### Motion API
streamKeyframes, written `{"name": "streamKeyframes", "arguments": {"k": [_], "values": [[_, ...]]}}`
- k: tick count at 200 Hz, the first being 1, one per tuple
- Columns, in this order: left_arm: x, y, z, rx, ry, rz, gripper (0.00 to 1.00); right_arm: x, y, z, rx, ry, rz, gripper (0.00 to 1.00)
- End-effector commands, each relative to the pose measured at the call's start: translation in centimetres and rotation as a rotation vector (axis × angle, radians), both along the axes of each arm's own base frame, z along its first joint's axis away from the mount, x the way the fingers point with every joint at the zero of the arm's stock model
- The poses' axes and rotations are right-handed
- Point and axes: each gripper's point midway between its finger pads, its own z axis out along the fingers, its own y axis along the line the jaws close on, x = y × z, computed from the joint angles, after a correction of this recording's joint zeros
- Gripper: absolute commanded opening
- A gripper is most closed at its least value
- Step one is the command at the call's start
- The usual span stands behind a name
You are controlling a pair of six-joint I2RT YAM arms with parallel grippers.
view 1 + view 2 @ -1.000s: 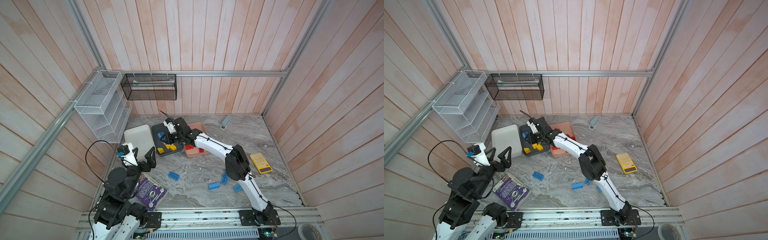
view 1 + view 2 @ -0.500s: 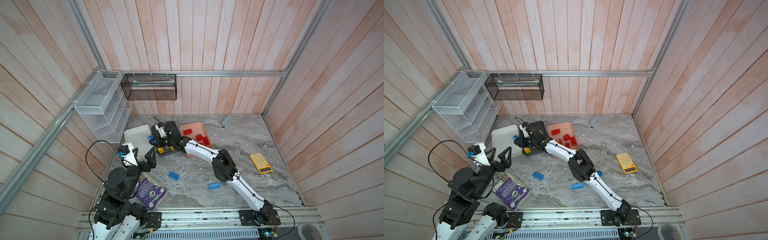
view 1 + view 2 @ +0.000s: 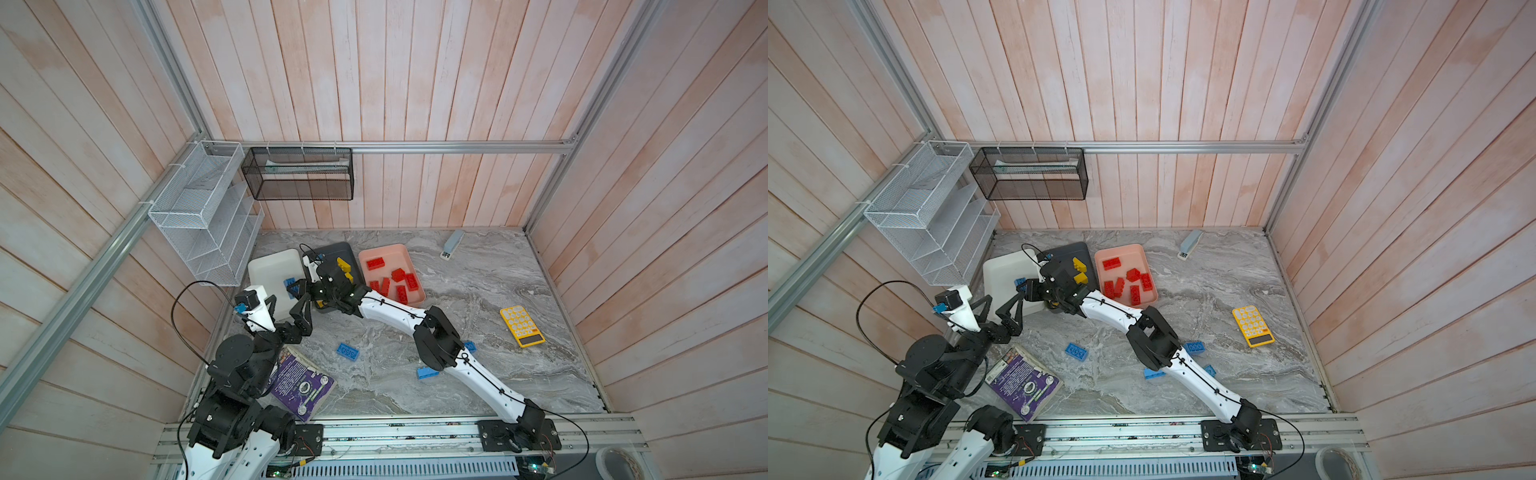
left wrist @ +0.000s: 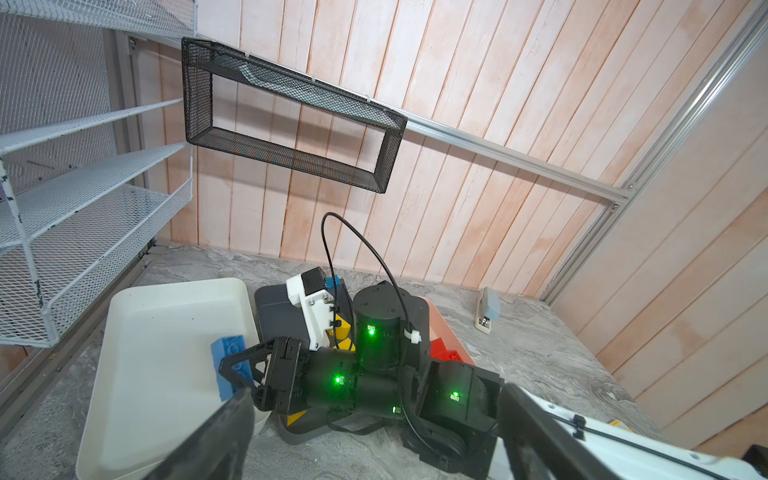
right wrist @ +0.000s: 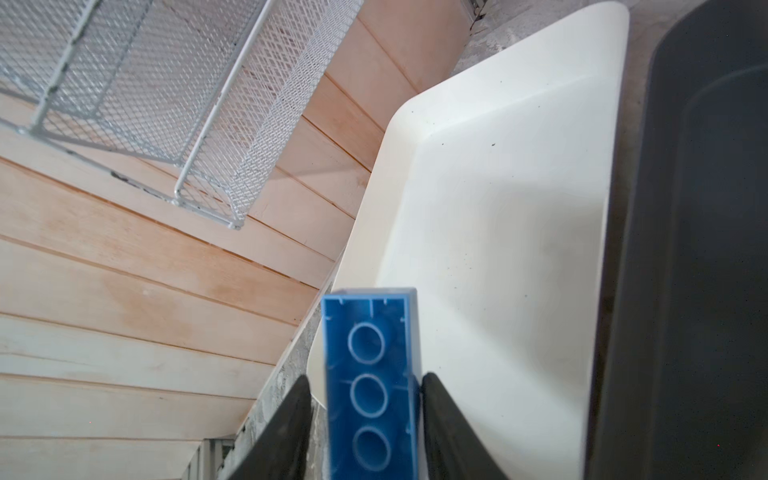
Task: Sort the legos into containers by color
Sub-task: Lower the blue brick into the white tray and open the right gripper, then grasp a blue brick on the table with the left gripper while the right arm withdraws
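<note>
- the right gripper (image 3: 293,286) reaches across the middle to the white tray (image 3: 269,266). judging by the sort so far, that is the tray meant for blue pieces.
- the right arm's wrist lies over the near end of the dark grey tray (image 3: 332,250) to get there.
- the blue brick (image 5: 370,374) sits between the jaws above the near part of the white tray's floor, its hollow underside turned to the wrist camera.
- in the left wrist view the brick is on end over the tray. whether its low end rests on the floor cannot be told.
- the jaws stand slightly wider than the brick, one side touching it and a sliver of gap on the other. the gripper therefore reads as open, with the brick loose rather than clamped.
- the release looks deliberately low, so the brick should land inside the rim.
- the left gripper (image 3: 300,316) hangs wide open and empty just beside the white tray's near edge, apparently parked clear of the drop.
- yellow bricks (image 3: 344,268) lie in the dark grey tray and red bricks (image 3: 395,276) in the salmon pink tray (image 3: 401,252).
- loose blue bricks (image 3: 348,351) lie on the worktop (image 3: 457,291) near the right arm's elbow, so blue sorting is judged barely begun.
</note>
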Motion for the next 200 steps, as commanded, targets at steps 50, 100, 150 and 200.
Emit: {"name": "streamKeyframes", "arguments": {"k": [50, 100, 150, 200], "values": [[0.5, -0.2, -1.0, 0.007, 0.028, 0.002, 0.93, 1.6, -1.0, 3.6, 0.041, -0.065, -0.031, 0.66], [2.1, -1.2, -3.5, -0.022, 0.185, -0.010, 0.93, 4.1, -7.2, 7.7, 0.005, -0.095, -0.094, 0.68], [3.6, -4.4, -11.3, -0.003, 0.577, -0.078, 0.94, 5.8, -20.5, 13.1, 0.096, -0.123, -0.273, 0.69], [2.5, -6.2, -16.1, 0.048, 0.698, -0.054, 0.95, 4.8, -33.1, 15.6, 0.014, -0.208, -0.473, 0.79]]}}
